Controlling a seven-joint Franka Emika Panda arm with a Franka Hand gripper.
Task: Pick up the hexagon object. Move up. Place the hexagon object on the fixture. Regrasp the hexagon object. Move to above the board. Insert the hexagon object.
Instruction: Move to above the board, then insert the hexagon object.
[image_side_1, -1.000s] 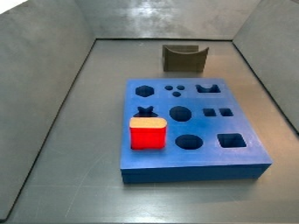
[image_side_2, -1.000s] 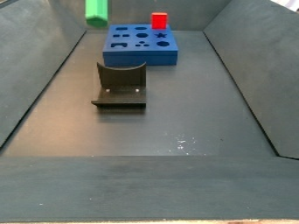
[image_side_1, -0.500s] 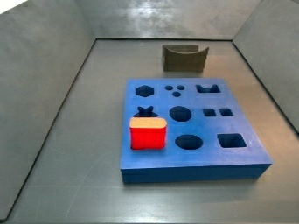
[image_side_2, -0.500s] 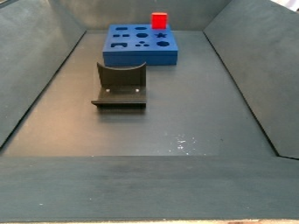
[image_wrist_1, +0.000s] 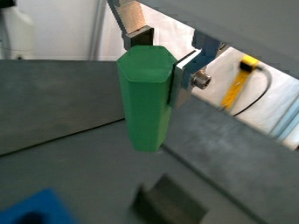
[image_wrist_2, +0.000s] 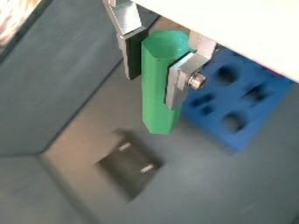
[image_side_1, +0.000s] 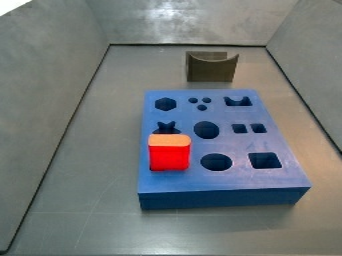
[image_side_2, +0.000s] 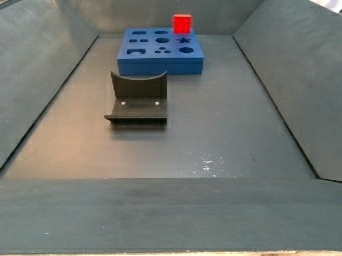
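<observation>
Wrist views: the claw (image_wrist_1: 160, 63) is pinching the hexagon object (image_wrist_1: 145, 98), long axis hanging straight down from the fingers, high over the fixture (image_wrist_2: 128, 164), with the board (image_wrist_2: 239, 94) off to one side. Side views: no claw in frame, fixture (image_side_1: 211, 66) and board (image_side_1: 218, 140) apart, open floor around both.

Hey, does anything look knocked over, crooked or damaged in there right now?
Nothing stands out. The gripper holds the green hexagon object high above the floor, out of both side views. The fixture stands upright, and the red block sits on the blue board.
</observation>
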